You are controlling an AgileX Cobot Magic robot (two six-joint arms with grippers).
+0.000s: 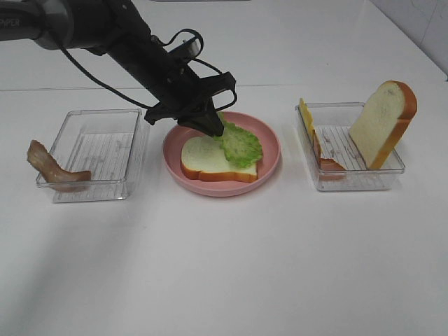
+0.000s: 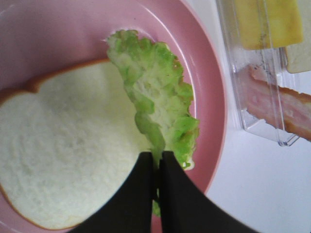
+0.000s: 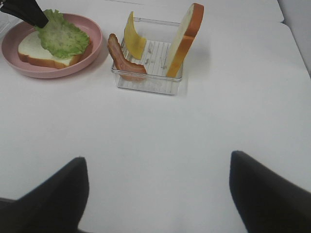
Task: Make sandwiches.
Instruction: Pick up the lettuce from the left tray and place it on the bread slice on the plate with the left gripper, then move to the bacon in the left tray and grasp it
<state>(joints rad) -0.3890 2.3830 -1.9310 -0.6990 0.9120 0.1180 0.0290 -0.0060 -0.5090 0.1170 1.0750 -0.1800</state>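
Over the plate (image 1: pixel 270 140), the left hand (image 1: pixel 214 128) pinches the lettuce (image 1: pixel 241 147) edge above bread (image 1: pixel 199 155).

Up at the edge of the high view, my left arm (image 1: pixel 35 24) is plain black. There's no lettering I can make out.

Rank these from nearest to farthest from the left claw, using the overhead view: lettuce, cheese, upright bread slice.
1. Lettuce, pinched in the left claw, centre.
2. Cheese, at the left end of the right-hand tray.
3. Upright bread slice, at that tray's right end.
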